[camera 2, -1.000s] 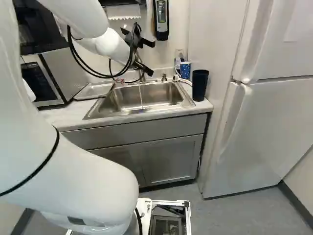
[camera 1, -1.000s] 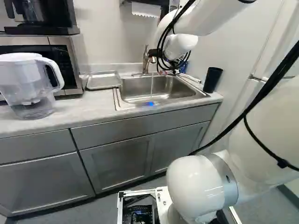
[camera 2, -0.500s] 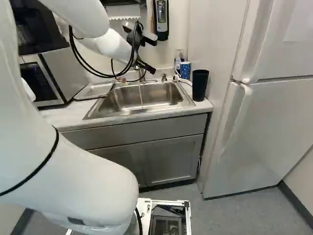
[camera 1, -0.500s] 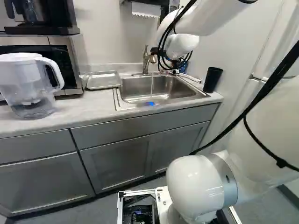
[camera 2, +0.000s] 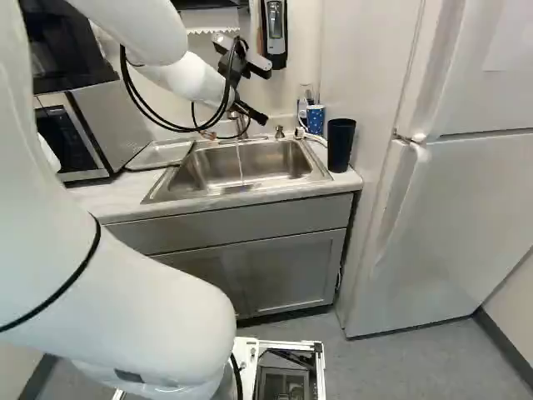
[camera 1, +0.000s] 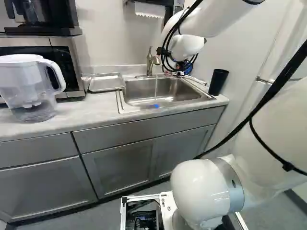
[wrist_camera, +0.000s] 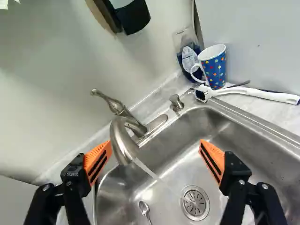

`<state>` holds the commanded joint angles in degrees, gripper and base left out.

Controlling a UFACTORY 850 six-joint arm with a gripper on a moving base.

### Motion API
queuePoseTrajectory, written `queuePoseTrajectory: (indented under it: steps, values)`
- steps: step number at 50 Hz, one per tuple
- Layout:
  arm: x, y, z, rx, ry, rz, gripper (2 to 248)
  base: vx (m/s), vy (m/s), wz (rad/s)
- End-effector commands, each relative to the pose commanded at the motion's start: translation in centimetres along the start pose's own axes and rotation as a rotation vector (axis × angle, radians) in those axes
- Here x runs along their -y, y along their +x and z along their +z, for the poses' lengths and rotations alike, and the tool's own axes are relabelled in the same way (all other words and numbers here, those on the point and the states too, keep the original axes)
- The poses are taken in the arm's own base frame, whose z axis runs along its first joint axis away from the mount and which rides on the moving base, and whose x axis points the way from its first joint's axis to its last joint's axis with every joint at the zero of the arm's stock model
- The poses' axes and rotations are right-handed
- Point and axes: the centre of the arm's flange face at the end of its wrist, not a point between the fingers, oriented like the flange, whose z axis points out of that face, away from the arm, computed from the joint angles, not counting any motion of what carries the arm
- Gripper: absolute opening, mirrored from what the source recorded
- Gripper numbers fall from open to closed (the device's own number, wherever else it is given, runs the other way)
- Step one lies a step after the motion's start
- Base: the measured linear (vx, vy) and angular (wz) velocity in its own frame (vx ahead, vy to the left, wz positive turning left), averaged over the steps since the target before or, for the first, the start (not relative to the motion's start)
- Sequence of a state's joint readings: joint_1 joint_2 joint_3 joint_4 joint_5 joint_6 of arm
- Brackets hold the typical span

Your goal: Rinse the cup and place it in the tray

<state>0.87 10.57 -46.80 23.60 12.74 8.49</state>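
In the right base view my gripper (camera 2: 253,113) hangs near the faucet, above the back of the sink (camera 2: 204,188). In the wrist view the gripper (wrist_camera: 155,149) is open and empty, with the running faucet (wrist_camera: 123,140) between its fingers and the sink beyond. A blue dotted cup with a white handle (wrist_camera: 214,68) stands upright in the back corner, ahead of the gripper and apart from it. A tall dark cup (camera 2: 341,143) stands on the counter to the right of the sink. The metal tray (camera 1: 106,82) lies left of the sink.
A white-handled brush (wrist_camera: 253,93) lies by the dotted cup, near a soap pouch (wrist_camera: 188,55). A spoon (wrist_camera: 145,208) lies in the sink. A water pitcher (camera 1: 31,88) and a microwave stand to the left; a fridge (camera 2: 466,200) stands right. A dispenser hangs above.
The wrist has turned and my gripper has shifted slightly up and to the right in the right base view, uncovering more of the faucet in the left base view. The base has stayed still.
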Motion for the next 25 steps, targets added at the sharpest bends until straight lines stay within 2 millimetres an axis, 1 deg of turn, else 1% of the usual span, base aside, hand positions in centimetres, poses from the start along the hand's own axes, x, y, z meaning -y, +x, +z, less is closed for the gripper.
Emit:
queuePoseTrajectory:
  steps: [13,25]
  values:
    - [-0.59,-0.66,0.71,-0.020,-0.016,0.025,247,0.000,0.000,0.000]
    - [-0.61,-0.24,0.69,-0.067,-0.016,0.049,247,0.000,0.000,0.000]
